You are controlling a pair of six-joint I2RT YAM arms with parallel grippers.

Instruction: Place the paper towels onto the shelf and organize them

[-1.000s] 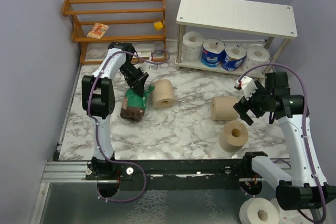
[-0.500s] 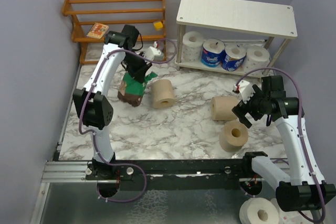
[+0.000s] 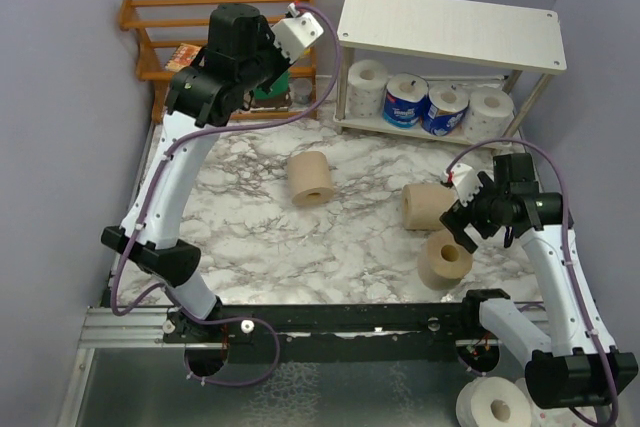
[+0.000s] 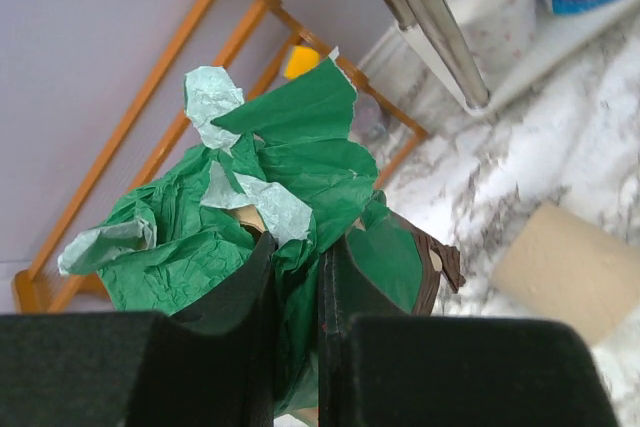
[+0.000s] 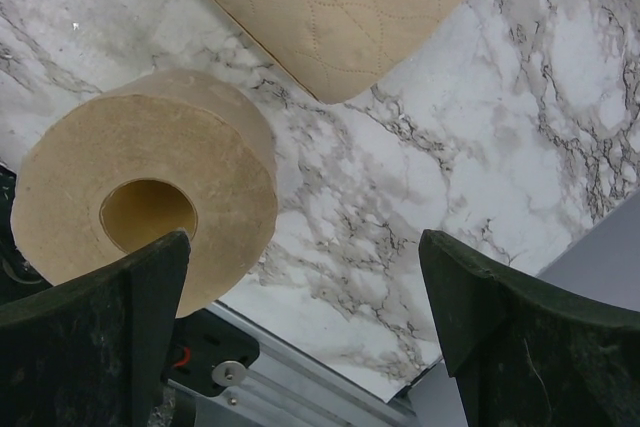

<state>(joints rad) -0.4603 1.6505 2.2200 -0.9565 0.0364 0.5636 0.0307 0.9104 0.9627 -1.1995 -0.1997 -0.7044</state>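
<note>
My left gripper [image 4: 297, 247] is shut on the crumpled green-wrapped pack [image 4: 290, 167] and holds it in the air near the white shelf [image 3: 450, 25]; in the top view only a sliver of the green pack [image 3: 266, 92] shows under the raised arm. The shelf's lower tier holds two white rolls [image 3: 367, 82] and two blue-wrapped rolls [image 3: 405, 99]. Three tan rolls are on the marble table: one [image 3: 310, 178] in the middle, one [image 3: 427, 205] lying on its side, and one [image 3: 445, 259] on its end. My right gripper [image 3: 462, 222] hovers open above that last tan roll [image 5: 150, 187].
An orange wooden rack [image 3: 220, 42] stands at the back left, right behind the lifted pack. A shelf leg [image 4: 430, 27] is close to the pack's right. The table's front edge and a metal rail [image 5: 300, 377] lie just below my right gripper. More rolls [image 3: 495, 407] sit off the table.
My left arm has lifted the green pack off the table and carried it up and back toward the rack and shelf. My right gripper stayed open and barely shifted.
</note>
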